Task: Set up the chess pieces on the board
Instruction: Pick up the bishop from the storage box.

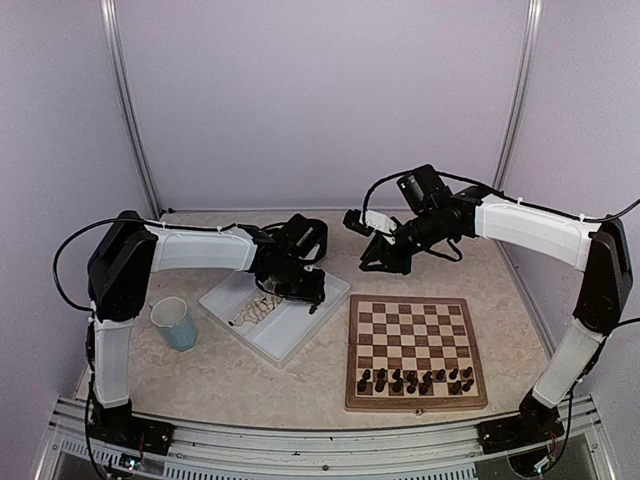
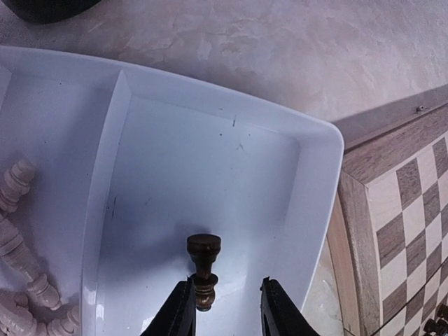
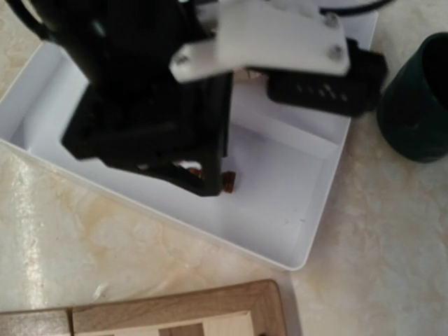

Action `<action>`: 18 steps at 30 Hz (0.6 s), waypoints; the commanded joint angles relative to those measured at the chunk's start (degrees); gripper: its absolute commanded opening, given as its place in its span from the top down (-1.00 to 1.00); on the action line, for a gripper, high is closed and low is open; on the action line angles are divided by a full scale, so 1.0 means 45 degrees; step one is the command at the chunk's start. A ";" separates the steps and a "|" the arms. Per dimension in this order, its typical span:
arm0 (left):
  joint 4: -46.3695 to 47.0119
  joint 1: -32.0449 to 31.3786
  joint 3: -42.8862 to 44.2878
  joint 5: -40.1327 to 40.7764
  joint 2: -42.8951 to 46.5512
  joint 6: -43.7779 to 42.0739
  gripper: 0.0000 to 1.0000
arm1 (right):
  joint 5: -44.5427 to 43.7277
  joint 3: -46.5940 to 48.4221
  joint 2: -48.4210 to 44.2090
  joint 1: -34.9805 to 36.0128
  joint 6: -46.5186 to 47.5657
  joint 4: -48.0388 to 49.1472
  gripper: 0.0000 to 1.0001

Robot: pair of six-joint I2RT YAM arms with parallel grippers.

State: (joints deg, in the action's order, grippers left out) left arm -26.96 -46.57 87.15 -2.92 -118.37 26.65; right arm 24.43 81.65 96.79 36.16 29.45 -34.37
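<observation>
Top view: soft, even light from above, dull and a little grainy; faint shadows lie beside the tray (image 1: 295, 325) and board (image 1: 415, 335). Left wrist view is sharp: the dark piece (image 2: 204, 255) is crisp, a bluish shade pools in the tray around it, and the table (image 2: 280, 49) is dimly lit. Right wrist view is blurred throughout; the left arm (image 3: 154, 91) smears, and glare streaks the table at left

Board (image 1: 415, 325): flat, checkered
Dark pieces (image 1: 415, 381): upright on its near rows
Pale pieces (image 2: 21, 255): lying in tray (image 2: 318, 136)
Lone dark piece (image 2: 204, 269): neighbouring compartment
</observation>
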 commanded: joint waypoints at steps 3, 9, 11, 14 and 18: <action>-0.0965 -0.0319 0.1226 0.1136 -0.1195 -0.0201 0.35 | 0.0158 -0.0419 -0.0461 -0.0184 -0.0139 0.0439 0.56; -0.1822 -0.0539 0.2169 0.2121 -0.2153 -0.0161 0.38 | 0.0233 -0.0556 -0.0485 -0.0223 -0.0176 0.0563 0.55; -0.2072 -0.0560 0.2448 0.2391 -0.2391 -0.0087 0.39 | 0.0289 -0.0584 -0.0491 -0.0224 -0.0196 0.0592 0.55; -0.2241 -0.0551 0.2762 0.2483 -0.2617 -0.0045 0.41 | 0.0374 -0.0662 -0.0494 -0.0223 -0.0197 0.0631 0.54; -0.2484 -0.0549 0.3200 0.2195 -0.3143 -0.0074 0.56 | 0.0487 -0.0725 -0.0475 -0.0224 -0.0217 0.0647 0.54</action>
State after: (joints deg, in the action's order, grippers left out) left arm -35.44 -48.88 99.22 6.50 -129.49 26.50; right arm 25.15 79.22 96.73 35.70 28.99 -32.40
